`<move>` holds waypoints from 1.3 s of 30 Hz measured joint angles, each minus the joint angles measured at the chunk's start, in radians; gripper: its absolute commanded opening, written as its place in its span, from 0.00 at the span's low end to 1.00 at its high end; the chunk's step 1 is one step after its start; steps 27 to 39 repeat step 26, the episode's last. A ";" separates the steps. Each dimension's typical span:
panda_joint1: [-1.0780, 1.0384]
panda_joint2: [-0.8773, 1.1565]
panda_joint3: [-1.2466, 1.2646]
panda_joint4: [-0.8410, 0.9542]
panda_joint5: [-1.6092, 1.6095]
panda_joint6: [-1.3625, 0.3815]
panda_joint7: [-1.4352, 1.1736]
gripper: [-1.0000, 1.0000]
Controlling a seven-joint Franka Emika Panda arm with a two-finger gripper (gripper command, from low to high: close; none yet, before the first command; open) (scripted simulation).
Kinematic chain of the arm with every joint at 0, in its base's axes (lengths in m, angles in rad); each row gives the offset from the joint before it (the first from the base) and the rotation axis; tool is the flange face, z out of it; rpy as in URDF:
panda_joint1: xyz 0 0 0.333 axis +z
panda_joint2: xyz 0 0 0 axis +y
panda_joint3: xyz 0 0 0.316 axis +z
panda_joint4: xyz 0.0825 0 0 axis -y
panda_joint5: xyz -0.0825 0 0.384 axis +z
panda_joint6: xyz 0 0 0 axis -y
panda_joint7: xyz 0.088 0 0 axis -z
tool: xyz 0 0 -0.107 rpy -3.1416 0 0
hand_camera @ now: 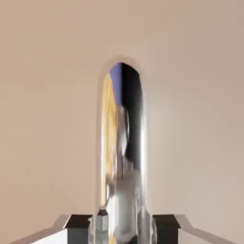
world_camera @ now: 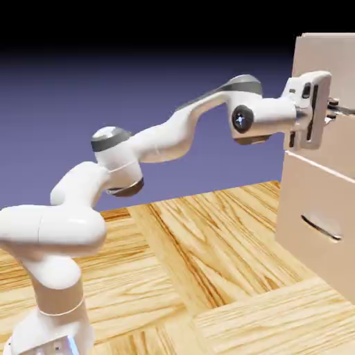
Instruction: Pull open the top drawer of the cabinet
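Two fingers of gripper (hand_camera: 122,228) clamped on top drawer (hand_camera: 47,95) handle (hand_camera: 123,143), bar lengthwise between them.

Beige cabinet (world_camera: 326,59) — top drawer (world_camera: 343,142), chrome handle (hand_camera: 123,152)

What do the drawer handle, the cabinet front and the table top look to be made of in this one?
Handle: polished metal, seemingly chrome; it mirrors the backdrop and the wood. Top drawer of the cabinet: flat matte beige, perhaps painted board; no grain shows. Table: light wood with bold grain, laid in blocks, slightly glossy.

Wooden parquet table (world_camera: 208,277), plain blue-violet backdrop (world_camera: 104,83)
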 measured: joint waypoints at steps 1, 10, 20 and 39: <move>0.023 -0.002 -0.006 -0.036 -0.004 -0.013 -0.006 0.00; 0.238 -0.031 -0.085 -0.362 -0.062 -0.128 -0.049 0.00; 0.497 -0.114 -0.241 -0.725 -0.212 -0.236 -0.064 0.00; 0.597 -0.176 -0.333 -0.856 -0.310 -0.267 -0.053 1.00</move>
